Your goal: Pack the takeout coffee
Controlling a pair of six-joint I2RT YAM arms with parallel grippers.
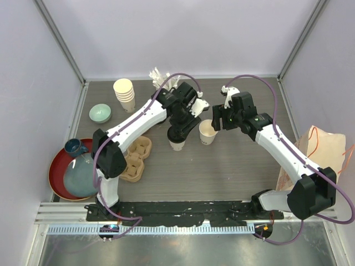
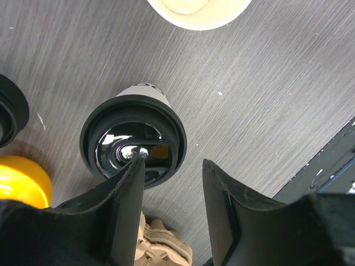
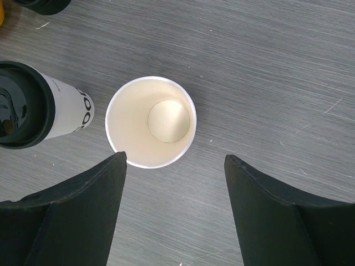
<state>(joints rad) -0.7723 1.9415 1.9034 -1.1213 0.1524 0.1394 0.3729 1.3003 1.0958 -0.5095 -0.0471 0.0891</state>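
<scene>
Left gripper: jaws apart, one finger over the round black plastic lid of the capped white paper cup. The top view shows that lid partly hidden under the arm. Right gripper: wide open above the lidless white paper cup, which stands just right of the capped one.

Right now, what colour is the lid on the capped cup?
Black lid, best in the left wrist view.
</scene>
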